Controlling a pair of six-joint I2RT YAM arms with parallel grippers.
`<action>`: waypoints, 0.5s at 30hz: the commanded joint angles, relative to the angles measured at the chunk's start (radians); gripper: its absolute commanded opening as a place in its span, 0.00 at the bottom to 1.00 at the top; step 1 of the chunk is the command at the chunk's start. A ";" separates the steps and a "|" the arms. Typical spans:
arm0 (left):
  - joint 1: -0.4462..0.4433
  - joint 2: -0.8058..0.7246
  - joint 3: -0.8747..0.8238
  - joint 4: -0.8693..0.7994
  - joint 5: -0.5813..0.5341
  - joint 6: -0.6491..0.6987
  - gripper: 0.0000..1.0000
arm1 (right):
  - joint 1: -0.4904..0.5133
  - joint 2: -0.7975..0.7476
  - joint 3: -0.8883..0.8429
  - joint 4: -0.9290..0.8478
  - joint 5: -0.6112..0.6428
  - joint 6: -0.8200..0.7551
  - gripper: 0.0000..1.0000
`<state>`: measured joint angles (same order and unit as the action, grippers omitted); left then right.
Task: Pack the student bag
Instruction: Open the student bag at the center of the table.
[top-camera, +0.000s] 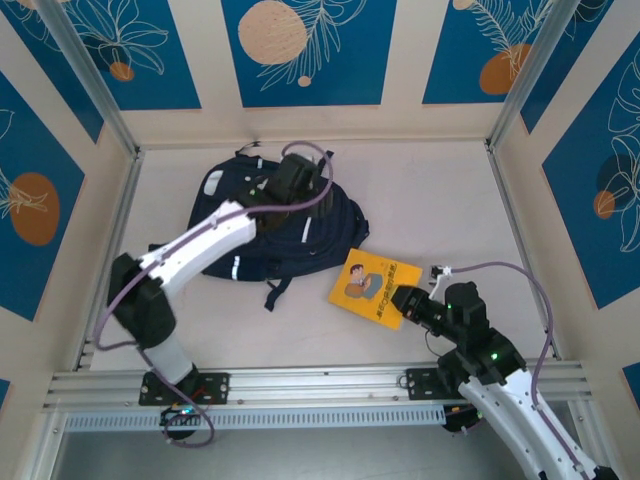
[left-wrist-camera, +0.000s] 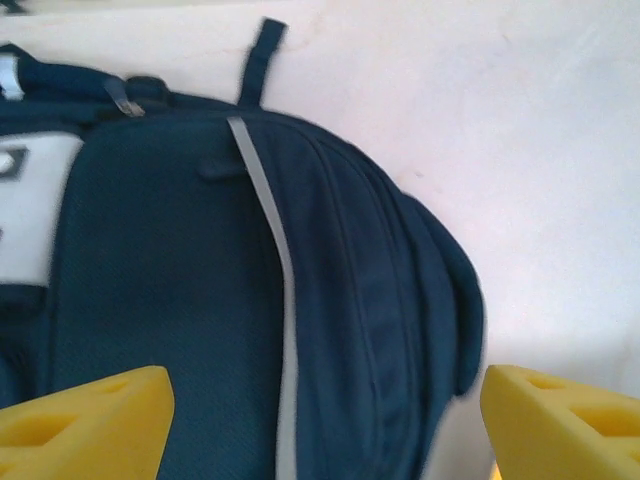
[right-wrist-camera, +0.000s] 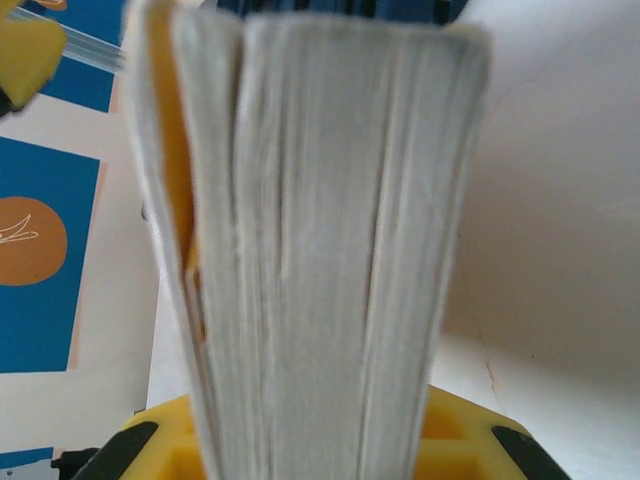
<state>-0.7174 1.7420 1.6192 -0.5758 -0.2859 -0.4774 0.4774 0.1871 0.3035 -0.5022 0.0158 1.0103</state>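
Observation:
The student bag (top-camera: 262, 232), dark navy with thin white stripes, lies flat at the back left of the table. My left gripper (top-camera: 297, 178) hovers over its top, open. In the left wrist view the yellow fingertips (left-wrist-camera: 92, 420) stand wide apart above the bag's fabric (left-wrist-camera: 180, 290) with nothing between them. A yellow book (top-camera: 372, 287) with a cartoon cover is held up above the table just right of the bag. My right gripper (top-camera: 408, 300) is shut on its near right edge. In the right wrist view the book's grey page edge (right-wrist-camera: 320, 250) runs up between the jaws, and one yellow finger (right-wrist-camera: 25, 55) shows at top left.
A loose strap (top-camera: 277, 291) trails from the bag toward the front. Aluminium posts (top-camera: 95, 85) and side rails (top-camera: 518, 235) fence the table. A metal rail (top-camera: 320, 385) runs along the near edge. Bare table (top-camera: 430, 200) lies to the back right.

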 joint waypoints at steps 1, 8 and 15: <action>0.028 0.156 0.177 -0.199 -0.048 0.067 0.81 | -0.004 -0.016 -0.008 0.076 -0.027 -0.022 0.00; 0.038 0.395 0.412 -0.299 0.043 0.039 0.87 | -0.014 -0.021 -0.042 0.059 -0.037 -0.029 0.00; 0.036 0.499 0.450 -0.342 -0.022 0.004 0.81 | -0.030 -0.034 -0.082 0.073 -0.058 0.003 0.00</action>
<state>-0.6811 2.2169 2.0270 -0.8536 -0.2756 -0.4538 0.4545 0.1768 0.2310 -0.4911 -0.0139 1.0027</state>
